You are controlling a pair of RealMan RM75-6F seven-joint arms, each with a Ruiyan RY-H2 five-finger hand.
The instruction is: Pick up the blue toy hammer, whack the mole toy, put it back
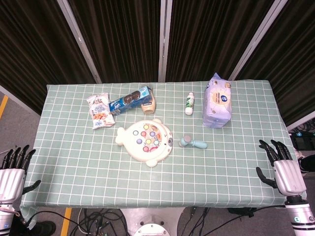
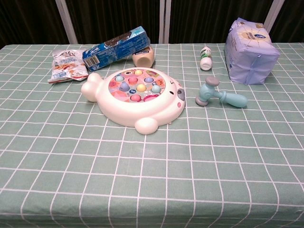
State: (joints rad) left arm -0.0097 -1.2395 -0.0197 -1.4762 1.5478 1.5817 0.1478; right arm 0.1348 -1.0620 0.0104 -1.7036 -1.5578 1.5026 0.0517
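1. My left hand (image 1: 12,172), lower left of the head view, holds nothing, fingers spread.
2. My right hand (image 1: 283,169), lower right, likewise empty and spread.
3. Blue toy hammer (image 2: 220,95) lies on the checked tablecloth (image 2: 152,175) at frame centre, just right of the mole toy (image 2: 135,97).

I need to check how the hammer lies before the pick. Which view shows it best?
The chest view: the blue toy hammer is large there, head and handle distinct, lying beside the mole toy. The head view shows it small.

Blue hammer (image 2: 221,95), cream mole toy (image 2: 135,99), green-checked tablecloth (image 2: 152,166)
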